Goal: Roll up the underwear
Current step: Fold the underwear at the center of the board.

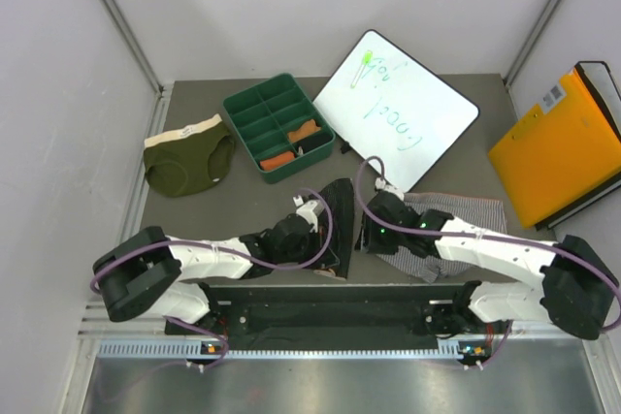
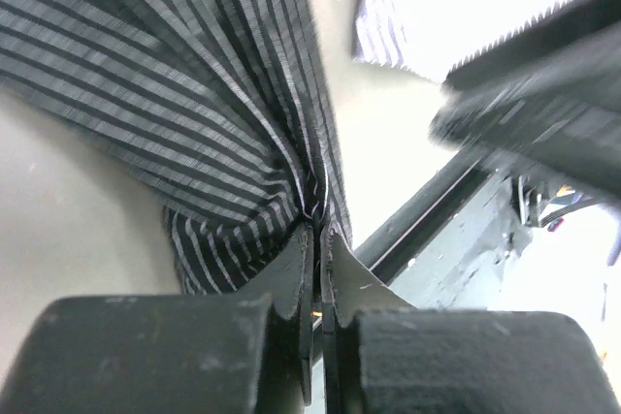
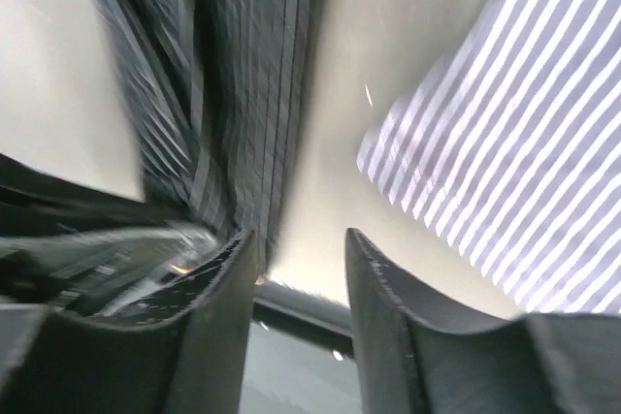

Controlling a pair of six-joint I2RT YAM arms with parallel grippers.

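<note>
Top view, L to R, as I see it from my remote station: at far left of the grey worktop (image 1: 233, 210) lie the olive green briefs (image 1: 189, 160) w/ a cream waistband, spread flat, well apart from both arms. Just right of them sits a green divided tray (image 1: 267, 113), set at an angle, w/ a few small items (image 1: 304, 130), orange and brown, in its near compartments; I can't tell what they are. Near centre, my left pincer (image 1: 325, 239) is clamped tight on the dark striped briefs (image 1: 338, 208). The left wrist cam shows the cloth gathered into pleats that run right into the closed tips, the rest fanning out away from them. Just right of that cloth is my right pincer (image 1: 367, 232), jaws parted a fair way. The right wrist cam shows bare worktop in the gap btwn its fingers, nothing gripped, and the dark cloth just beside one finger. Behind the right arm a whiteboard (image 1: 408, 118) lies at an angle, w/ green scribbles and a green marker (image 1: 363, 67) near its far corner. Partly under the right arm, the grey-white striped briefs (image 1: 471, 212) lie flat on the worktop, near the dark pair but apart from it. At far right an orange folder (image 1: 558, 147) rests at the worktop's edge.
</note>
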